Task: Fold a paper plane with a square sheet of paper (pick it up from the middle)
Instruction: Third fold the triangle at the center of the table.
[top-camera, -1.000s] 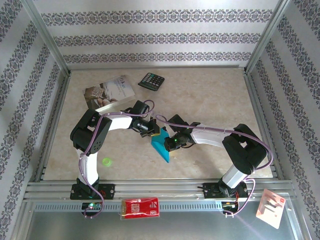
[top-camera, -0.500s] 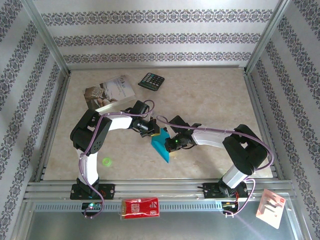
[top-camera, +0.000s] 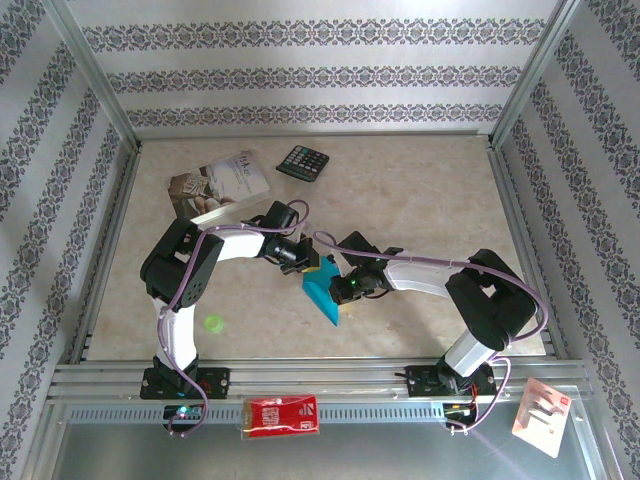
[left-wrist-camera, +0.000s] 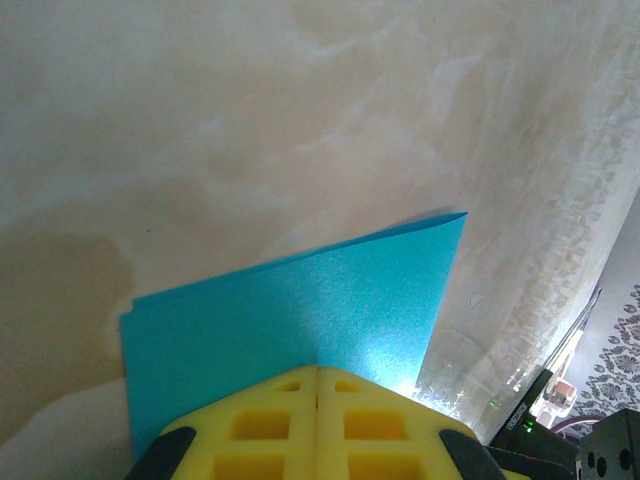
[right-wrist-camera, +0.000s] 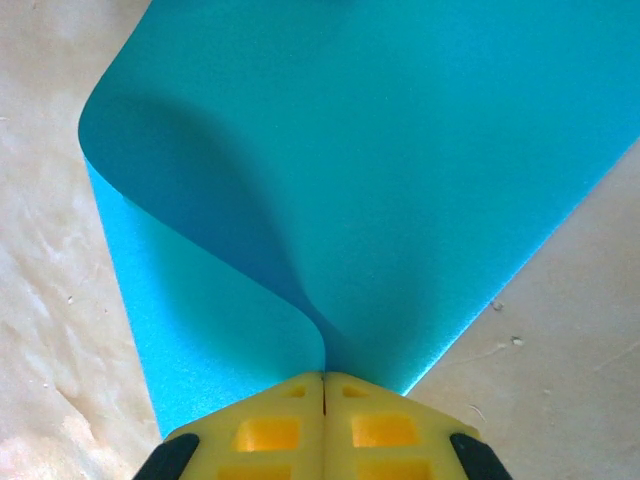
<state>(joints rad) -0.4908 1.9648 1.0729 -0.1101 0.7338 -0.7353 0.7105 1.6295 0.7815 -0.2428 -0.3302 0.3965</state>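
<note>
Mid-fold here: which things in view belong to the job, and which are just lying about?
In the job:
- paper, bent over on itself
- left gripper, shut on the paper
- right gripper, shut on the paper

Lying about:
- book
- calculator
- small green thing
- red packet
- white card

Turquoise-blue sheet of paper (top-camera: 325, 298), yellow jaws, black calculator (top-camera: 303, 161), red packet (top-camera: 282, 415), beige table (top-camera: 420, 190).

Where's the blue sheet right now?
Top view: the blue sheet sits mid-table, held by both shut grippers, left gripper at its far-left edge, right gripper at its right.
</note>
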